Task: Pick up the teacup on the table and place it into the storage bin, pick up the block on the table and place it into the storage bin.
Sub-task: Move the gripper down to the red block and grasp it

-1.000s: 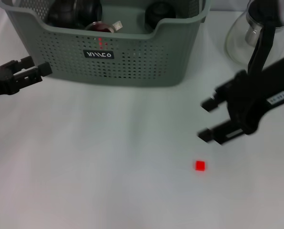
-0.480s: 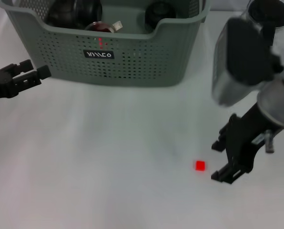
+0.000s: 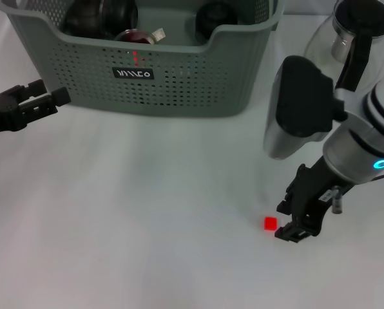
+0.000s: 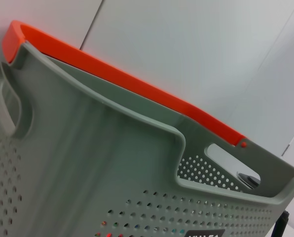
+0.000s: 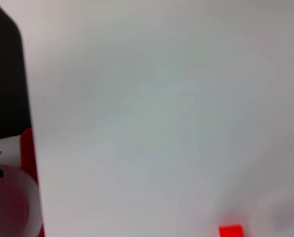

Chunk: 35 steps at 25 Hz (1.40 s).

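Observation:
The small red block (image 3: 270,224) lies on the white table, and it also shows in the right wrist view as the block (image 5: 231,231). My right gripper (image 3: 283,221) hangs low just to its right, open, with both fingertips close to the block and nothing held. The grey-green storage bin (image 3: 179,84) stands at the back, with dark round cups (image 3: 214,16) inside it. No teacup is in view on the table. My left gripper (image 3: 50,91) hovers open and empty by the bin's front left corner. The bin's wall (image 4: 112,163) fills much of the left wrist view.
A glass teapot (image 3: 346,38) with a black handle stands at the back right, behind my right arm. An orange handle lies along the bin's rim. White tabletop (image 3: 147,225) stretches left of the block.
My right arm swung down and in, bringing its gripper from the middle right to just beside the block. The left gripper barely shifted.

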Each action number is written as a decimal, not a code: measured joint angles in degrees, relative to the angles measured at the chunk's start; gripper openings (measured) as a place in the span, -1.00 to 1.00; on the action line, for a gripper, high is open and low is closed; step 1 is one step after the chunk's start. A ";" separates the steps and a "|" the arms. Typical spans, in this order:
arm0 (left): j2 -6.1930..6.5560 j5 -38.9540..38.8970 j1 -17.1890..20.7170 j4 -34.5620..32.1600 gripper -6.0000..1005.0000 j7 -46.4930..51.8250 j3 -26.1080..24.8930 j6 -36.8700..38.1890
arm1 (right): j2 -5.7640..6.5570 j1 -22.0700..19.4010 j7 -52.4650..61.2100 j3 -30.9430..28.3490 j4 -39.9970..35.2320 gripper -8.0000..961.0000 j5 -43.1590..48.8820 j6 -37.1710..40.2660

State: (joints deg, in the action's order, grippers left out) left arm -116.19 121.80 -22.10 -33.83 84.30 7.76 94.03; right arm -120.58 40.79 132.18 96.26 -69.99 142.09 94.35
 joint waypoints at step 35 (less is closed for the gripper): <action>-0.09 0.20 0.22 0.00 0.71 -0.02 0.10 0.01 | -0.09 0.60 2.40 8.37 3.74 -0.17 0.65 -8.98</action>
State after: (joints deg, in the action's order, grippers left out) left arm -116.28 121.99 -21.88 -33.83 84.28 7.85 94.04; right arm -120.67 41.40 134.57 104.63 -66.25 142.74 85.38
